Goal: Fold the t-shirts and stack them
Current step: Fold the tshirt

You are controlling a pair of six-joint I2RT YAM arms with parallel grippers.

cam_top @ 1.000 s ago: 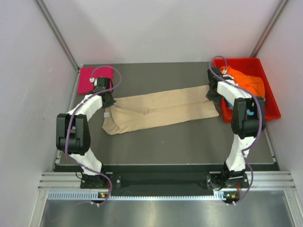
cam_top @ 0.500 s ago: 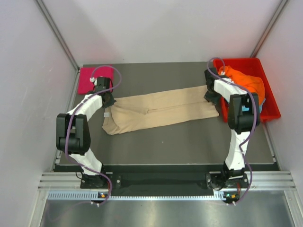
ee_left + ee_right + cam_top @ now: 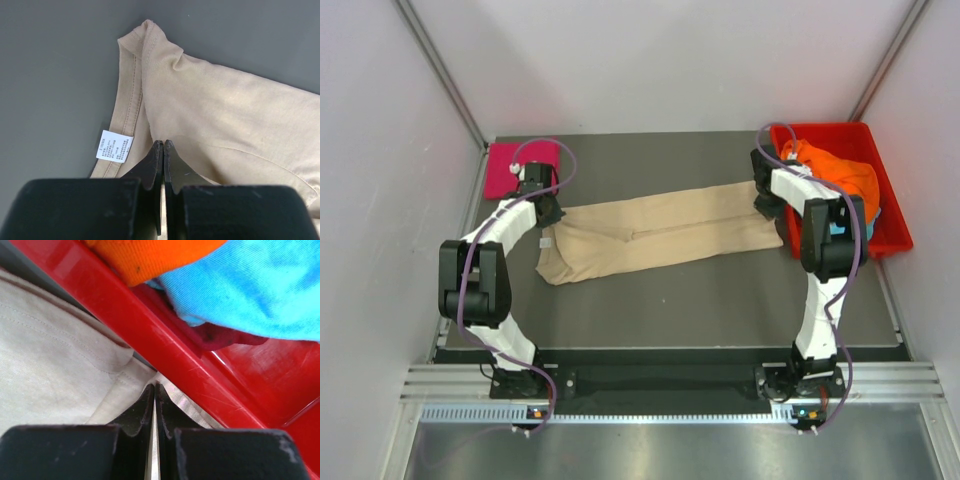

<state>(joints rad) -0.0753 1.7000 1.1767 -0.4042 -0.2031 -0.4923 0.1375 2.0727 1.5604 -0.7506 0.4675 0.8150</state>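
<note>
Beige t-shirt [image 3: 660, 235] lies flat mid-table, long axis left-right, right end slightly farther back. Collar and white label [image 3: 114, 146] point left; hem end sits beside the red tray [image 3: 890, 215]. We see left gripper [image 3: 163, 145] and right gripper [image 3: 154, 387] closed at its 2 ends; we cannot tell whether cloth is pinched.

- 5 t-shirts: 1 beige t-shirt [image 3: 660, 235], 1 magenta t-shirt [image 3: 520, 168], 1 orange t-shirt [image 3: 842, 176], 1 light blue t-shirt [image 3: 250, 285], 1 dark red t-shirt
- 1 red tray [image 3: 892, 228]
- 2 grippers: left gripper [image 3: 163, 150], right gripper [image 3: 154, 391]
- 1 white label [image 3: 114, 146]
</note>
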